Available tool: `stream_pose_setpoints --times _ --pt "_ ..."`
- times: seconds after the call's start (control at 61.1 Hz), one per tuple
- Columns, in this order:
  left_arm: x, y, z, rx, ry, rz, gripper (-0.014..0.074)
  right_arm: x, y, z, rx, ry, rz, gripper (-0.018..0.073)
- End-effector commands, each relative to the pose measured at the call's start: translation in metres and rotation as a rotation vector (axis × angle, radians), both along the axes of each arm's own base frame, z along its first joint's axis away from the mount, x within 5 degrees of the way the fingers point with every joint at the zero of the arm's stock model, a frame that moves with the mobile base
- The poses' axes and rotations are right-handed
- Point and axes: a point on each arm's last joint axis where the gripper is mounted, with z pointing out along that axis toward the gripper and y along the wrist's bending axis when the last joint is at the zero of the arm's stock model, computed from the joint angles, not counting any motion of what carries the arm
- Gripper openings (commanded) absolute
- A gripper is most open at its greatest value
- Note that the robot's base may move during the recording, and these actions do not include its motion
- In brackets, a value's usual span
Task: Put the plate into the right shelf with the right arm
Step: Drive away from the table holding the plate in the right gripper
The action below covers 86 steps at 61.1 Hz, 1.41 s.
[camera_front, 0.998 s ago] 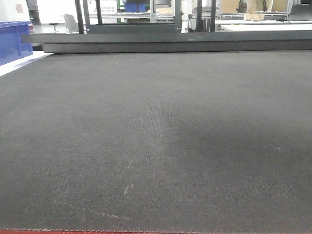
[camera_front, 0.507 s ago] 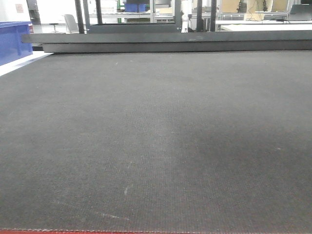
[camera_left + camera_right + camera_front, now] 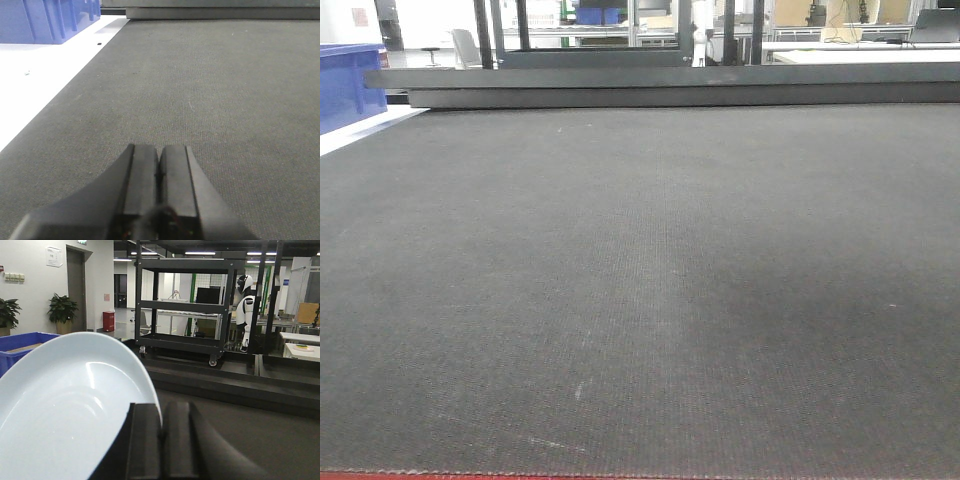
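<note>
Moved: nothing on your front-view mat (image 3: pixel 640 300)
Right gripper (image 3: pixel 161 410): pinches plate (image 3: pixel 65 410) rim
Left gripper (image 3: pixel 159 151): pressed together, empty
Wall sign (image 3: pixel 53 256): unreadable

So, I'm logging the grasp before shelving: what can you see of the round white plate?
The plain round shallow plate looks glossy, pale white with a faint blue tint, unpatterned, perhaps glazed ceramic, with light streaks reflected in its well. It is held steeply tilted, concave face towards the right wrist camera. The black right gripper is shut on its right rim. Its left and lower parts run out of frame. No other view shows it.
</note>
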Motion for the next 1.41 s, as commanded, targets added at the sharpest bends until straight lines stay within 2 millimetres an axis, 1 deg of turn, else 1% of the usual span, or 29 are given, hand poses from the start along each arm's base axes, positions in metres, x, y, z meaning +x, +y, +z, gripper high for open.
stream_pose_setpoints --times 0.0,1.39 --pt "-0.0001 0.0015 0.0055 -0.009 -0.087 0.018 -0.0047 -0.0047 0.0006 0.0164 0.008 -0.113 0.018 0.0025" --pt "-0.0001 0.0015 0.0055 -0.009 -0.087 0.018 -0.0047 -0.0047 0.0006 0.0164 0.008 -0.113 0.018 0.0025"
